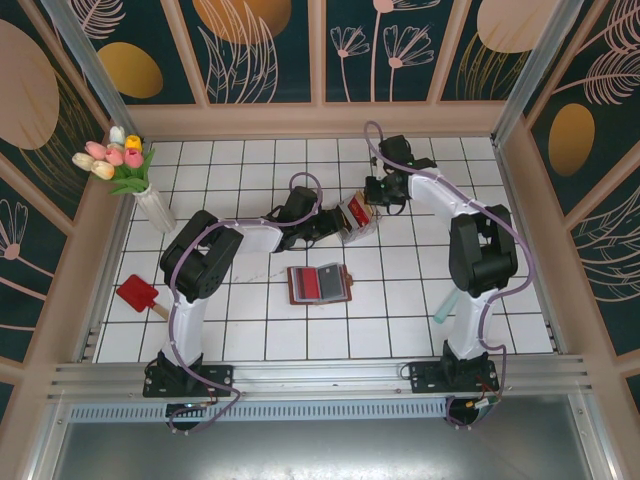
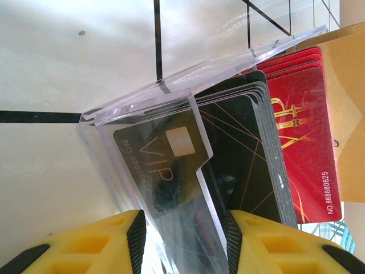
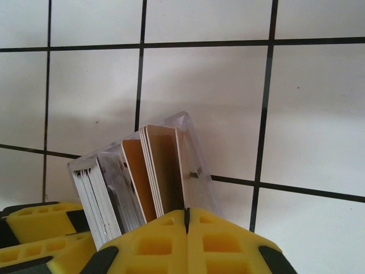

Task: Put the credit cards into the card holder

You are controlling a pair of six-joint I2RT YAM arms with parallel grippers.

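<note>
Key relation: credit cards (image 3: pixel 162 171) stand on edge in a clear tray (image 1: pixel 357 217) that's held up off the counter (image 1: pixel 500 320), a bit toward the far edge from counter centre. The right end effector (image 3: pixel 187 221) sits right at their top edges, at the tan-orange end of the stack. It's clenched, tips meeting w/ no gap. Can't tell if a card is caught btwn them, as the card tops run in behind the yellow tips.

Left end effector (image 2: pixel 185 245) is grasping the tray by its side walls and holds it tilted. In left wrist view the black cards (image 2: pixel 171 165) are closest, the red cards (image 2: pixel 302 131) behind them.

Card holder (image 1: pixel 318 283) lies open and flat around mid-counter, inner side up, long axis approx parallel to the near edge, well apart from the tray. From the right end effector it's toward the near edge and somewhat toward the left edge. From the left end effector it's almost straight toward the near edge, so the left arm is nearer, but that arm is busy w/ the tray.

Judgement: the pick is the step in hand, and no card can be seen going into the holder yet. The next move prob. needs the right arm to pull one card out along its own plane, then carry it near-left and turn it edge-on to a slot. Risk: dragging neighbour cards out w/ it
</note>
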